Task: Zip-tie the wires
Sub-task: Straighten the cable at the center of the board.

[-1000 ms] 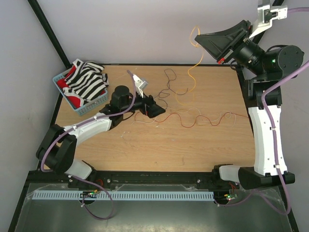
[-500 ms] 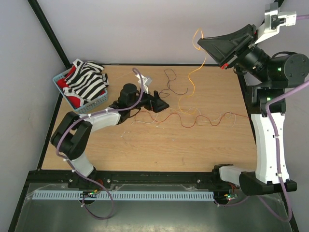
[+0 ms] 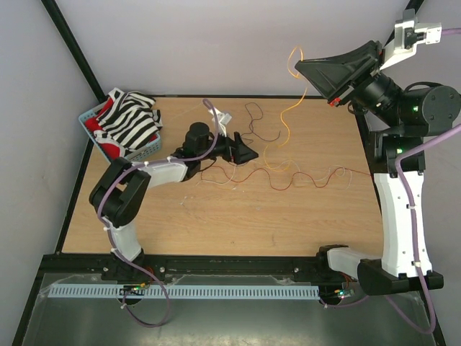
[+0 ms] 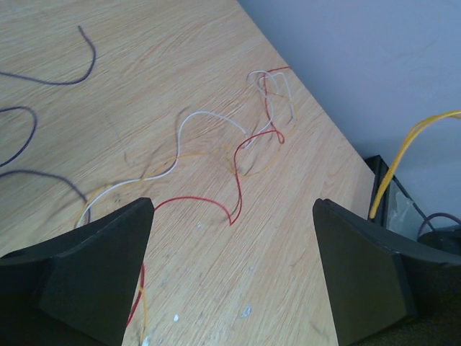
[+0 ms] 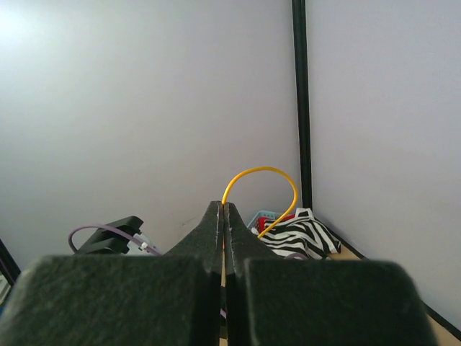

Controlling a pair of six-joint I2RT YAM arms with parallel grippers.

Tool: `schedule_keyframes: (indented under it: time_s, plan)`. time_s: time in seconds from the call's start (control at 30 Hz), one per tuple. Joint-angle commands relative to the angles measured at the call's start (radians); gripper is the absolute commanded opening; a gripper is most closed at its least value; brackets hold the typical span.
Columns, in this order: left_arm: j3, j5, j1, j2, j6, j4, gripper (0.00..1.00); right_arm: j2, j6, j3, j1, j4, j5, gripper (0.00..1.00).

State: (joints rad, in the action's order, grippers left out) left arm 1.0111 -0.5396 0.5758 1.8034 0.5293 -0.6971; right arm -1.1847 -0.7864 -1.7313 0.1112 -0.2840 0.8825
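My right gripper (image 3: 301, 65) is raised above the table's far edge and shut on a yellow wire (image 3: 285, 109); the wire hangs down to the table, and its end loops out past the tips in the right wrist view (image 5: 270, 173). A red wire (image 3: 302, 180), a whitish strand and dark wires (image 3: 256, 122) lie curled on the table. My left gripper (image 3: 251, 153) is open and empty, low over the table among them. In the left wrist view the red wire (image 4: 209, 203) and white strand (image 4: 205, 117) lie just beyond the fingers (image 4: 101, 267). No loose zip tie is in view.
A blue basket (image 3: 94, 119) holding a zebra-striped cloth (image 3: 130, 119) stands at the back left corner. A black frame post (image 3: 72, 50) rises behind it. The table's right edge runs next to the right arm's column (image 3: 396, 202).
The left arm has stretched further right and back, bringing its open gripper toward the wires. The right gripper has shifted slightly right with the yellow wire.
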Motion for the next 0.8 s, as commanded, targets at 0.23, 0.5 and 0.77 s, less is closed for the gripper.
schedule_keyframes:
  time_s: [0.23,0.5,0.77]
  plan:
    - [0.155,-0.111,0.047,0.146,0.099,-0.138,0.94,0.044,-0.035,0.025,0.004,-0.078,-0.012,0.02]
    - [0.195,-0.177,0.075,0.186,0.152,-0.218,0.94,0.055,-0.038,0.044,0.003,-0.085,-0.019,0.03]
    - [0.171,-0.254,0.089,0.173,0.229,-0.408,0.94,0.057,-0.041,0.064,0.003,-0.094,-0.025,0.03]
